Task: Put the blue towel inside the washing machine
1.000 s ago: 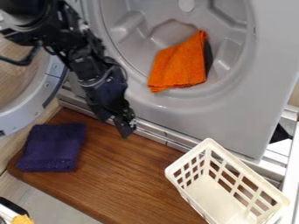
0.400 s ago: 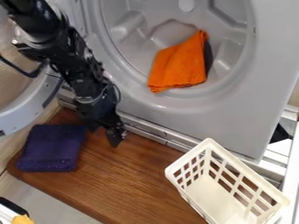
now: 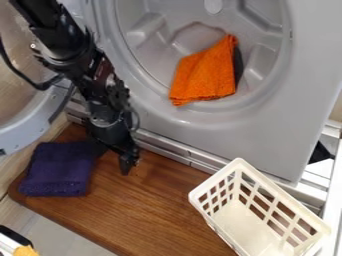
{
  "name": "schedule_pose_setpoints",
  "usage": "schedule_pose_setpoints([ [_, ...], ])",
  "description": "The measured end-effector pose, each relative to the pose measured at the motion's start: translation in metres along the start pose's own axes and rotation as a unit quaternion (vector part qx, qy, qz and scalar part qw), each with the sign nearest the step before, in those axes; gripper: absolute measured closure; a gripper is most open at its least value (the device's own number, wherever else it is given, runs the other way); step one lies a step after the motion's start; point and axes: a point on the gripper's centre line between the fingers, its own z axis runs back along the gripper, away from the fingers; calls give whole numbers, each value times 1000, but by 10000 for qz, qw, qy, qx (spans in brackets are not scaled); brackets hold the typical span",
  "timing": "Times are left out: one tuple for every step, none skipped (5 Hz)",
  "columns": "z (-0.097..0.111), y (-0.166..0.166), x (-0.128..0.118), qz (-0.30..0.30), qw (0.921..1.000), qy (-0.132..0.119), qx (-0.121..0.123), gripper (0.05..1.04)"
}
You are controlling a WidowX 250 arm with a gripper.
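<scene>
The gripper hangs low over the wooden board at left of centre. Its fingers are spread apart, one beside the towel's upper right corner and the other farther right over bare wood. A folded dark blue towel lies flat on the board's left part, and nothing shows between the fingers. Whether the left finger touches the towel, I cannot tell. Behind the arm stands the grey washing machine, its round opening facing the camera.
An orange cloth lies in the drum, with a dark piece behind it. The round door stands swung out at the left. A cream plastic basket is at the lower right, partly over the wooden board.
The gripper has come down and left across the board, closer to the blue towel. The towel, basket and orange cloth have stayed in place.
</scene>
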Motion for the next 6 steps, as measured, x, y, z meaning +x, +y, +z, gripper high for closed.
schedule_pose_setpoints([
  [-2,0,-11,90,9999,90,116,83],
  [-3,8,-23,292,9993,169,181,83],
  [-7,19,-29,612,9979,100,162,83],
  [-15,24,-37,765,9967,200,176,83],
  [-24,27,-41,886,9956,254,192,83],
  [-27,32,-43,1061,9936,309,235,83],
])
